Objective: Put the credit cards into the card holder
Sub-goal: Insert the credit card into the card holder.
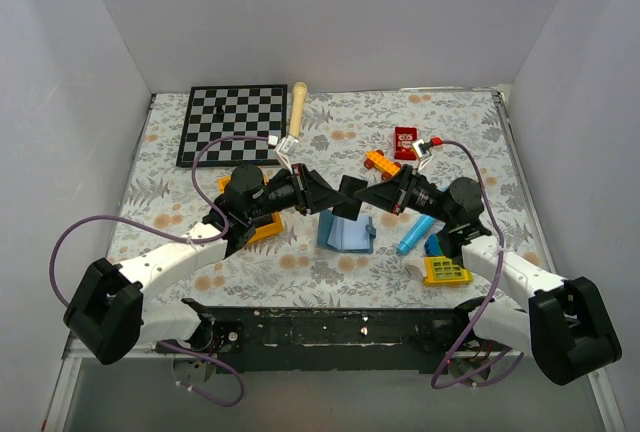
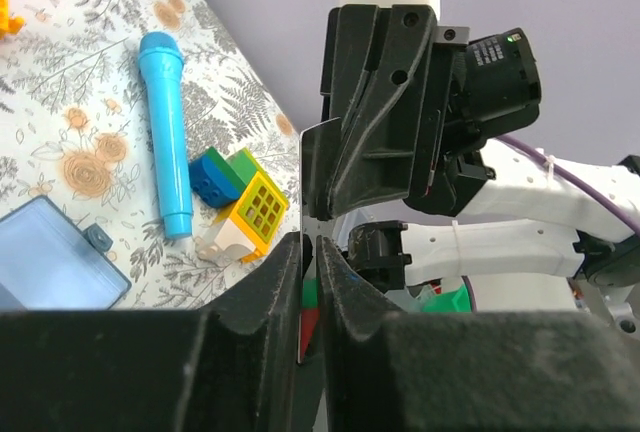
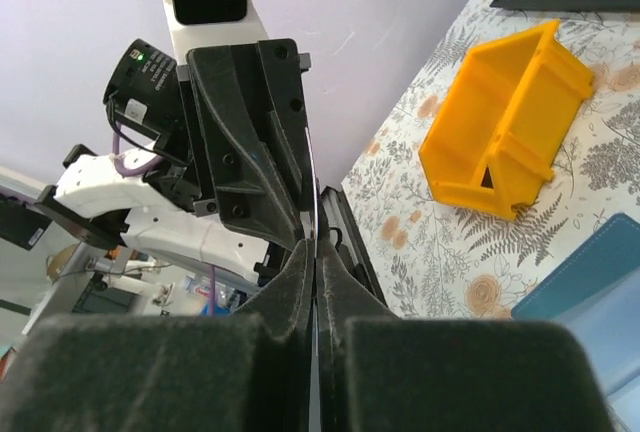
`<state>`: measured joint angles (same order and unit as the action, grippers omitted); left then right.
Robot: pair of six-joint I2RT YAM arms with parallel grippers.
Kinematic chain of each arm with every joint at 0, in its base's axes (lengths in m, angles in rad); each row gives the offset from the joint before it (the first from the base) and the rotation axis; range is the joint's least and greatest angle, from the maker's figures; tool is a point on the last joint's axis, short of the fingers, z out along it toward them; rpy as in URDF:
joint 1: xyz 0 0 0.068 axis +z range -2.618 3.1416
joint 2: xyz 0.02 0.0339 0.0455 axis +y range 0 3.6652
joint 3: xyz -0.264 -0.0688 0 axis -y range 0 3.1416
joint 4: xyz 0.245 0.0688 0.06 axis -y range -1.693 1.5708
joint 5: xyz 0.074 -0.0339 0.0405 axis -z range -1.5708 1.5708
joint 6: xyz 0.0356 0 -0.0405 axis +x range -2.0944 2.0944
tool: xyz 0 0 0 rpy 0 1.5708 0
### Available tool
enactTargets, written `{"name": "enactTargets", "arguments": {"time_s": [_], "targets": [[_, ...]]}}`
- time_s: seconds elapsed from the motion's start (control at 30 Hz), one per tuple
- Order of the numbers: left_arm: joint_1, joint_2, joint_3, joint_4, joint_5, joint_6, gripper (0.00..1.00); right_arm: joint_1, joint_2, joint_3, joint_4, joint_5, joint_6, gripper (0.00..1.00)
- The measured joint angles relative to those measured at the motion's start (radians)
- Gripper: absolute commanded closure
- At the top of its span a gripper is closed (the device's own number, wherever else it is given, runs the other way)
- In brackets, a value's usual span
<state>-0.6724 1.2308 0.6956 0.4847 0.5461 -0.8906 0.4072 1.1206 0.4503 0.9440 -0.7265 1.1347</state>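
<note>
- Above mid-table: one black card held in the air between the left gripper and the right gripper, whose tips face each other.
- Fingers: the right pair is clamped on the card, the left pair is opening around it.
- Card holder: lying open on the flowered table, directly below the card and apart from it.
- Near the left arm: yellow bin, beside the holder.
- Near the right arm: blue tube and yellow grid block, with an orange brick and a red box farther back.
- Far side: chessboard with a wooden stick along its right edge.
- Left wrist view: card seen edge-on between the left gripper's own fingers; green and blue blocks show beside the grid block, which the overhead view does not separate.
- Right wrist view: card reduced to a thin line in the right gripper; a corner of the holder lies below the bin.
- Edges: white walls close in the left, far and right sides; bare cloth lies at front left.
</note>
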Motion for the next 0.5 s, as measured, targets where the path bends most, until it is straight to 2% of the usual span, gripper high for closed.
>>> {"name": "enactTargets", "arguments": {"time_s": [0.07,0.13,0.17,0.3,0.43,0.5], "targets": [[0.002,0.0,0.0,-0.022,-0.013,0.016,0.67,-0.002,-0.014,0.0,-0.056,0.015,-0.018,0.99],[0.003,-0.001,0.001,-0.067,-0.046,0.039,0.5,-0.008,-0.059,0.006,-0.214,0.071,-0.071,0.99],[0.003,-0.003,0.002,-0.101,-0.072,0.052,0.46,-0.01,-0.084,0.015,-0.31,0.11,-0.106,0.99],[0.003,-0.026,0.003,-0.235,-0.175,0.089,0.4,-0.02,-0.128,0.09,-0.657,0.293,-0.254,0.99],[0.004,-0.039,0.008,-0.316,-0.253,0.113,0.39,-0.022,-0.077,0.143,-0.85,0.397,-0.335,0.99],[0.005,-0.039,0.013,-0.344,-0.275,0.122,0.42,-0.021,-0.02,0.164,-0.919,0.431,-0.357,0.99]]}}
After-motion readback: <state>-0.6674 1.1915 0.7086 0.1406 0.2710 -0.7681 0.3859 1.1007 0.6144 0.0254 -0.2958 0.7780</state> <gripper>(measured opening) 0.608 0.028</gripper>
